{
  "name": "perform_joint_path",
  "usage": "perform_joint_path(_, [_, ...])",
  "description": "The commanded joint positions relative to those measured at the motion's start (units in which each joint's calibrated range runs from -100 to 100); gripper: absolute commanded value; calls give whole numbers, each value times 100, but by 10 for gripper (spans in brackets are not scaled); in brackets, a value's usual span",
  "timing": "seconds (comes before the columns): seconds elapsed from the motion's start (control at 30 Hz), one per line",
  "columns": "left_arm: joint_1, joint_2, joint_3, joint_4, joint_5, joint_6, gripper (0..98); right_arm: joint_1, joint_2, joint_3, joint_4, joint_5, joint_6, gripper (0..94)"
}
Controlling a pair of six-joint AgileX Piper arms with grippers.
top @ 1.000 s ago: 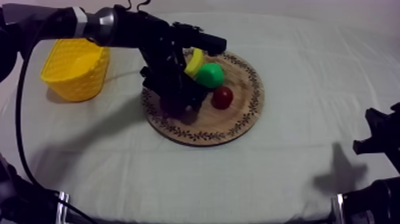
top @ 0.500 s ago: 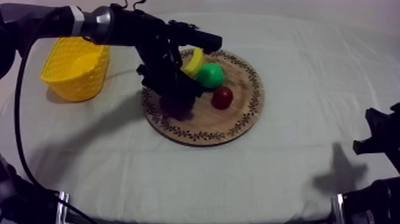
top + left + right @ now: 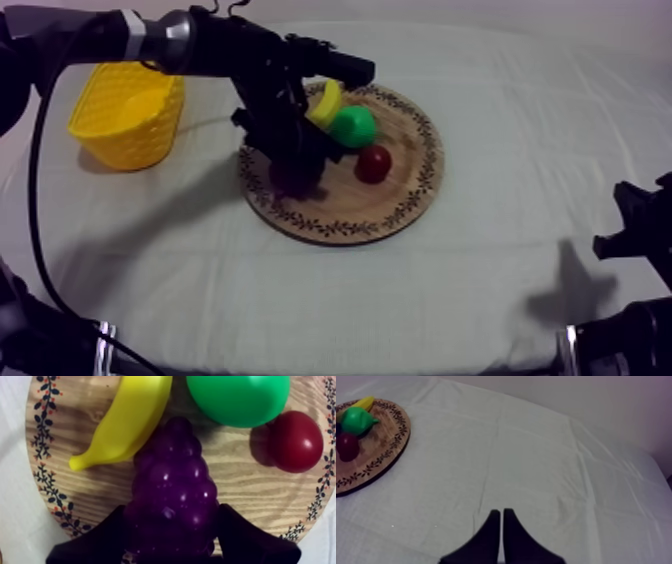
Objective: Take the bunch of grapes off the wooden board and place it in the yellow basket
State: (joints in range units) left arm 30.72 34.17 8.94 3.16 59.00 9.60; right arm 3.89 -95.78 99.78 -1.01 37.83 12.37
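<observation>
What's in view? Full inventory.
round wooden board with patterned rim: 1, brown, mid-table
yellow lattice basket: 1, yellow, left of board
purple bunch of grapes: 1, purple, on board
yellow toy banana: 1, yellow, on board
green toy pear: 1, green, on board
small red fruit: 1, red, on board beside pear
table cloth: 1, grey-white, over table
left end effector: 1, black, shut on grapes
right end effector: 1, black, shut, over cloth

On one desk [image 3: 480, 290] you count one round wooden board [image 3: 400, 205], at the centre of the top view, and one yellow basket [image 3: 120, 140], at its upper left. You count four toy fruit, one of each kind: one banana [image 3: 125, 421], one pear [image 3: 353, 127], one bunch of grapes [image 3: 172, 491], one small red fruit [image 3: 374, 164].
</observation>
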Motion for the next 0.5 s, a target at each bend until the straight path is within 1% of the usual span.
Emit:
perform_joint_path(0.0, [12, -60, 81, 4, -67, 10, 521, 1, 2, -1, 1, -1, 1, 3])
perform_joint_path(0.2, [45, -558, 467, 34, -145, 59, 534, 1, 2, -1, 1, -1, 1, 3])
perform_joint_path(0.47, [42, -1877, 1377, 41, -126, 186, 545, 1, 2, -1, 1, -1, 5, 3])
